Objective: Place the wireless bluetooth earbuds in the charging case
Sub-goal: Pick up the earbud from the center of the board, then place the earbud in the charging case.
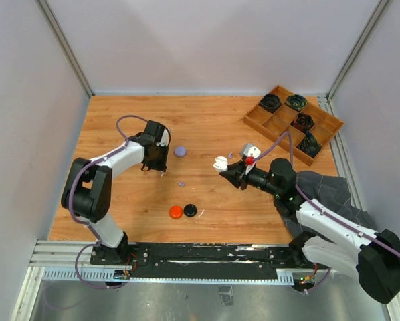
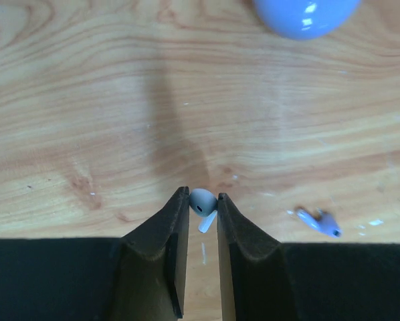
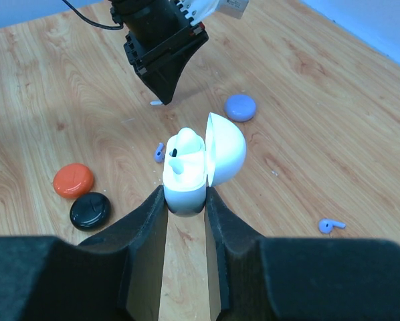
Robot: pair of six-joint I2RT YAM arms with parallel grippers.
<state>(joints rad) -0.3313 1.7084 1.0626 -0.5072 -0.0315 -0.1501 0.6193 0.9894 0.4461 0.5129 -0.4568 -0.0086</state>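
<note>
My left gripper (image 2: 203, 198) is shut on a white earbud (image 2: 201, 202), pinched at the fingertips low over the wooden table; it also shows in the top view (image 1: 161, 172). My right gripper (image 3: 186, 195) is shut on the white charging case (image 3: 184, 179), held above the table with its lid (image 3: 225, 148) open and one white earbud (image 3: 184, 143) seated inside. In the top view the case (image 1: 221, 162) sits right of centre. Pale purple earbuds lie loose on the table (image 3: 158, 152) (image 3: 330, 225) (image 2: 320, 221).
A round purple case (image 1: 180, 151) lies near the left gripper. An orange case (image 1: 176, 212) and a black case (image 1: 190, 210) lie near the front. A wooden tray (image 1: 253, 119) of black coiled bundles stands back right. A grey cloth (image 1: 327, 190) lies under the right arm.
</note>
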